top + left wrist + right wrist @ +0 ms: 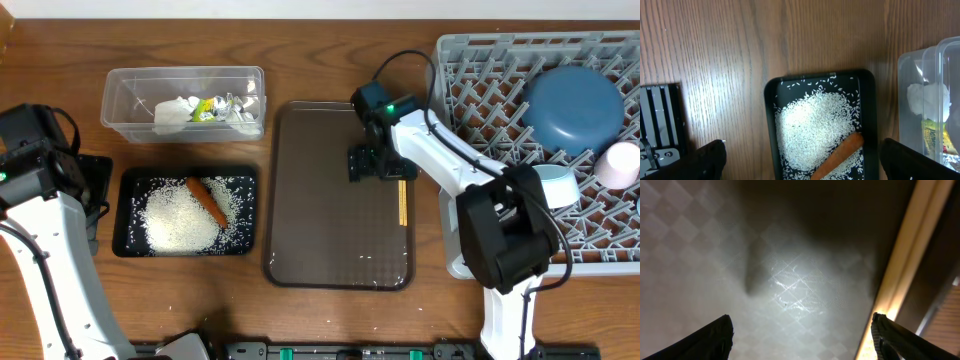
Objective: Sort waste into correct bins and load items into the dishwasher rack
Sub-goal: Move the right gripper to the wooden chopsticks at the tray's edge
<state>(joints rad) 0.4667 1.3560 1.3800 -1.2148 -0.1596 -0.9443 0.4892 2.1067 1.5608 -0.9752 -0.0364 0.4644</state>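
From above, the left arm [40, 215] is cut off by the picture's edge, and its fingers are lost against the dark parts around them. In its own wrist view the left gripper [802, 145] is spread wide with nothing between the fingers, hanging over the black tray [869, 115]. That view crops the tray at the bottom and the clear tub [912, 90] at the right.

The right wrist view is dim and blurred. It shows the patterned floor of the brown serving tray [790, 255] and the chopsticks [900, 265] as a pale strip. Whether the nearer finger touches them cannot be told. The right arm [450, 165] covers part of the light blue bowl [558, 183] and the bars under it. The rack [480, 95] and the white cup [620, 165] run off the right edge.

The tub holds the crumpled napkin [172, 115] on the left and the foil wrappers [215, 107] beside it. The black tray, just in front of the tub, holds the rice [178, 222] in a heap with loose grains around it. The carrot [207, 198] lies slanted on the heap's right side.

The serving tray holds only the chopsticks, which lie along its right rim. The right gripper [802, 325] is low over it, wide open and holding nothing. The rack holds the dark blue plate [572, 108], with the bowl and the cup next to it.
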